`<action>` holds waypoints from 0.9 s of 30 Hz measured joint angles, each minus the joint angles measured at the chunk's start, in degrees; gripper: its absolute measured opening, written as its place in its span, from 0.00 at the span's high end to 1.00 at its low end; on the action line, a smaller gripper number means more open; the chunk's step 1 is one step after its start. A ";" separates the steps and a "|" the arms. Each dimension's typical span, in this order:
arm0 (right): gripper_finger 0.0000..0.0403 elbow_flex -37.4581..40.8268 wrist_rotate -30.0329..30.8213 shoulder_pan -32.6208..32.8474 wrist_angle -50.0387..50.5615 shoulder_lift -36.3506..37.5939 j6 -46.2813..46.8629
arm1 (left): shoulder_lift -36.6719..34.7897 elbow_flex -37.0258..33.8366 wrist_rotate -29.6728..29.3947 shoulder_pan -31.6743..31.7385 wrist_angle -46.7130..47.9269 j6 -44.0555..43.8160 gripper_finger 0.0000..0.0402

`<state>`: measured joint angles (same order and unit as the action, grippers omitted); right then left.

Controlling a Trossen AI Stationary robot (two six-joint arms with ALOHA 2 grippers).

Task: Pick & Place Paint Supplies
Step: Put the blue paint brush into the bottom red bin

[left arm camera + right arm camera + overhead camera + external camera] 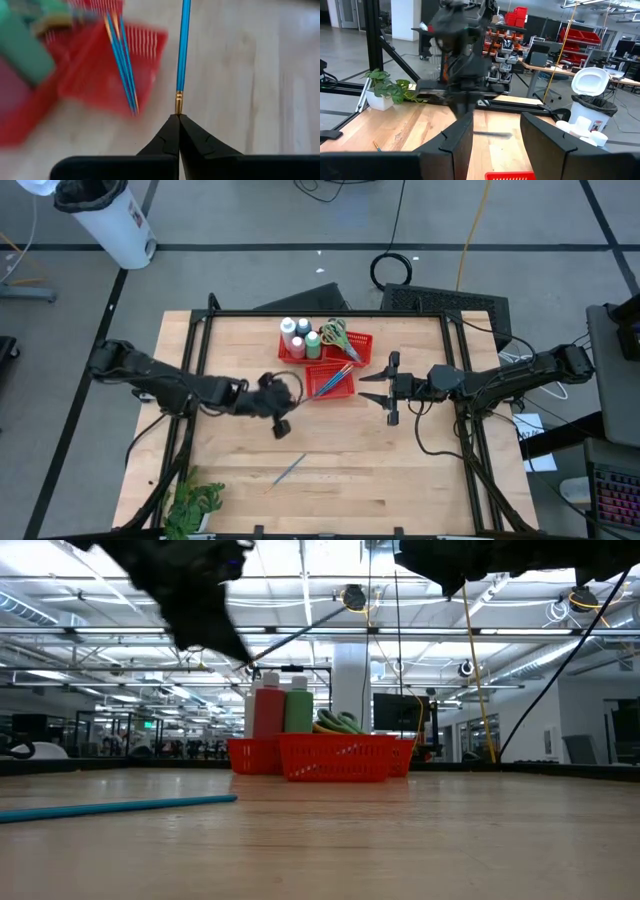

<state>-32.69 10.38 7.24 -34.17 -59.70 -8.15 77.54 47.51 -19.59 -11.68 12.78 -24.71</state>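
Red baskets point(345, 352), plant point(193, 505) (perhaps potted)

left pincer point(283, 426) beside brush basket point(331, 380) | right pincer point(385, 388) open, right of baskets | loose brush point(287, 469) mid-table

I see a thin blue brush point(183, 47) with a gold ferrule pinched at its tip between the left gripper's point(178, 119) closed fingers, just left of the near red basket. More blue and orange brushes point(333, 379) lie slanted in that basket, and white-capped bottles point(297, 338) stand upright beside green-handled scissors point(336, 333) in the far basket. One more brush point(288, 468) lies alone on the near tabletop.
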 joint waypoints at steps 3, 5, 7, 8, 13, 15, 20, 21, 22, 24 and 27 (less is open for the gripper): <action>0.61 0.00 0.01 0.01 -0.02 0.00 0.00 | 1.09 -0.05 0.93 3.36 -7.14 5.05 1.00; 0.61 0.00 0.01 -0.01 0.12 0.00 -0.01 | 2.38 -0.05 2.42 5.73 -11.38 7.35 1.00; 0.61 0.00 0.01 -0.01 0.11 0.00 -0.01 | 3.98 -0.05 4.89 7.96 -14.28 9.02 1.00; 0.61 0.00 0.00 -0.01 0.11 0.00 -0.01 | 4.99 -0.05 6.38 9.05 -16.07 9.62 1.00; 0.61 0.00 0.00 -0.01 0.15 0.00 -0.07 | 10.37 -0.07 10.73 13.02 -21.02 10.65 1.00; 0.61 0.00 -0.01 -0.01 0.15 0.00 -0.08 | 12.59 -0.14 11.76 14.09 -21.90 10.62 1.00; 0.61 0.00 0.00 -0.01 0.15 0.00 -0.08 | 17.36 -0.12 13.75 15.76 -23.68 8.39 1.00; 0.61 0.00 0.00 -0.01 0.15 0.00 -0.08 | 18.07 -0.12 13.89 15.99 -23.55 7.87 1.00; 0.61 0.00 0.01 -0.01 0.13 0.00 -0.09 | 18.63 -0.12 14.07 16.27 -23.42 7.57 1.00; 0.61 0.00 0.00 -0.01 0.14 0.00 -0.12 | 19.76 -0.09 14.06 16.40 -23.83 6.93 0.99; 0.61 0.00 0.00 -0.01 0.13 0.00 -0.16 | 20.65 -0.09 14.09 16.59 -23.92 6.58 0.97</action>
<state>-32.69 10.38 7.22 -34.04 -59.70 -8.31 98.19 47.42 -5.50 4.91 -11.13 -18.13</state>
